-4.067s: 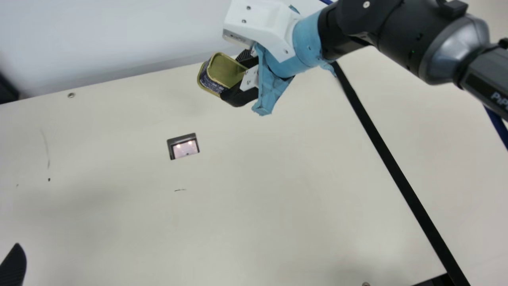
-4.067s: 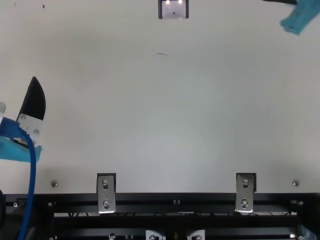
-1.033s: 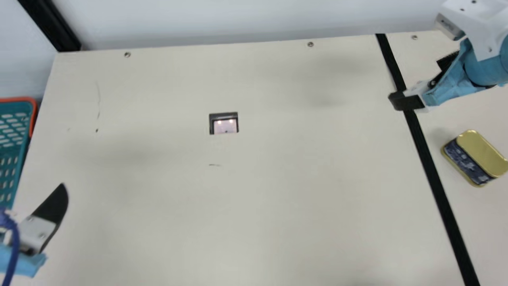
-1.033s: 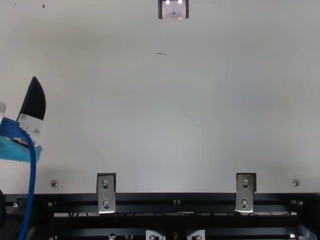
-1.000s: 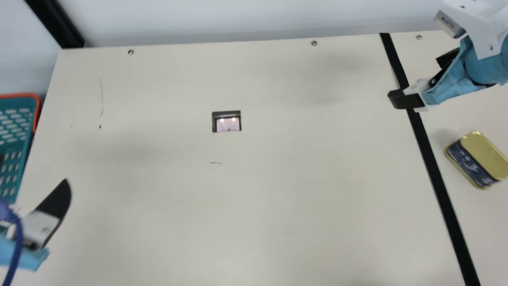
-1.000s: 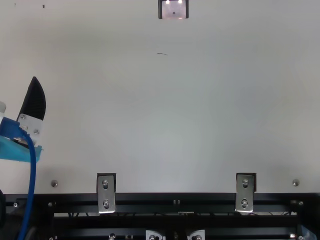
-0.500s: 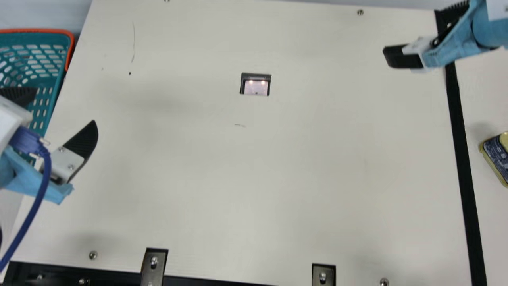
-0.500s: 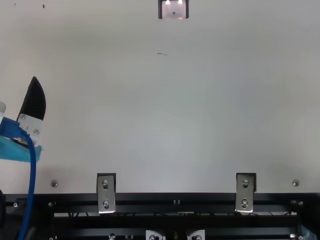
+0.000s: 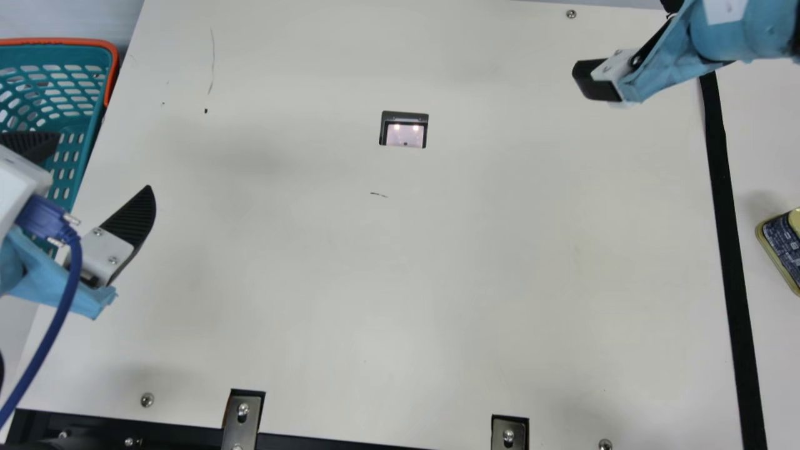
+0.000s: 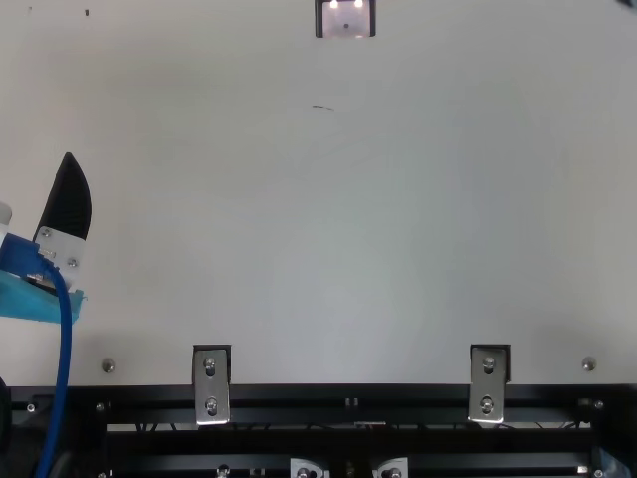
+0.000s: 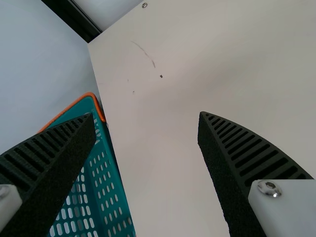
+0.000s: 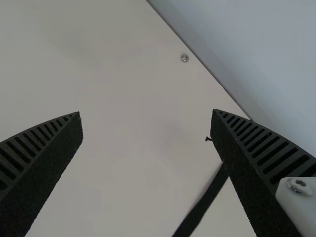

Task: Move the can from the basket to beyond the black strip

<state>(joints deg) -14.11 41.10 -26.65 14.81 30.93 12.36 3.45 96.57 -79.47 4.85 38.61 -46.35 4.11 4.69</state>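
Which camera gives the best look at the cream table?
The main view: it takes in the widest stretch of the table, near edge to far edge, on both sides of the black strip. The top view shows its near edge and middle, the left wrist view a far corner, the right wrist view part of its far edge.

A gold, round-cornered metal can (image 9: 781, 240) with a dark-blue label lies at right edge, beyond the long black strip (image 9: 728, 219). The orange-rimmed, perforated teal plastic basket (image 9: 62, 42) occupies the upper left.

Rectangular gold can (image 9: 782, 247), earlier in right gripper (image 9: 627, 41), now lies beyond black strip (image 9: 729, 219). Emptied right gripper, fingers spread, shifts toward table (image 9: 375, 281) middle.
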